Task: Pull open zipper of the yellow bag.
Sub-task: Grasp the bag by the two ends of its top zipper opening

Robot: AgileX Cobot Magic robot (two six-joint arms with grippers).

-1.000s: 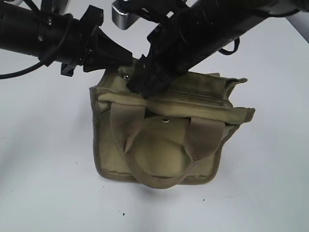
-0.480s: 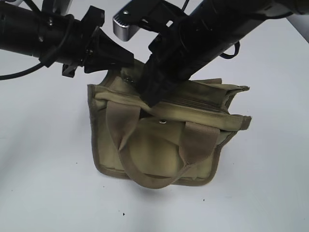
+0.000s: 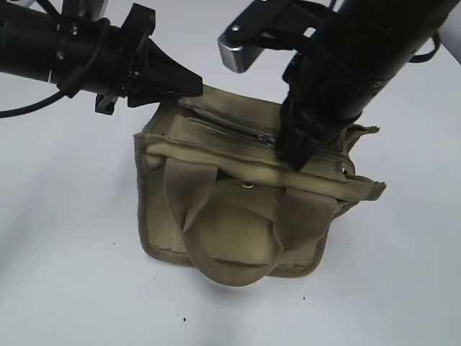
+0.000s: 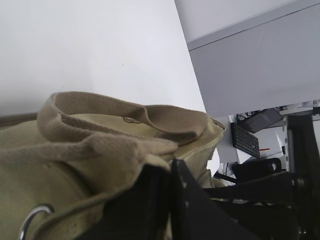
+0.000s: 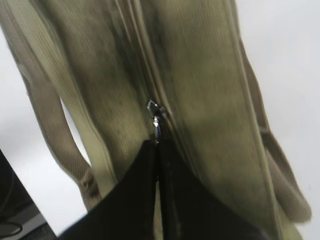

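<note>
The right hand point(image 5: 157, 150) is closed, its two black fingers point(image 5: 135, 195) pressed flat together on the silver pull tab point(image 5: 156, 127) of the zipper point(image 5: 142, 60); in the right wrist view the tab's lower end disappears between the fingertips while the slider point(image 5: 153, 106) sits just above them on the olive tape. In the exterior view this hand point(image 3: 295, 155) comes down from the upper right onto the top of the yellow bag point(image 3: 238, 216), right of the top's middle. To its left the zipper point(image 3: 238, 130) lies parted, a dark slit running toward the bag's far left corner.

The left hand point(image 3: 189, 85) reaches in from the left and meets the bag at its far left top edge. Its fingers are nearly shut; in the left wrist view they point(image 4: 165, 200) sit pressed against bunched canvas at the bag's edge, and the cloth appears pinched between them, though the exact contact is hard to make out. A metal ring point(image 4: 31, 220) shows at the lower left of that view, and one webbing handle point(image 4: 125, 112) hangs down the side of the bag.

The bag stands upright on the white worktop point(image 3: 65, 252), near the middle of the scene. Its near handle point(image 3: 230, 267) hangs down the front face in a loop, and a snap stud point(image 3: 248, 186) sits just under the top edge between the handle's two ends.
</note>
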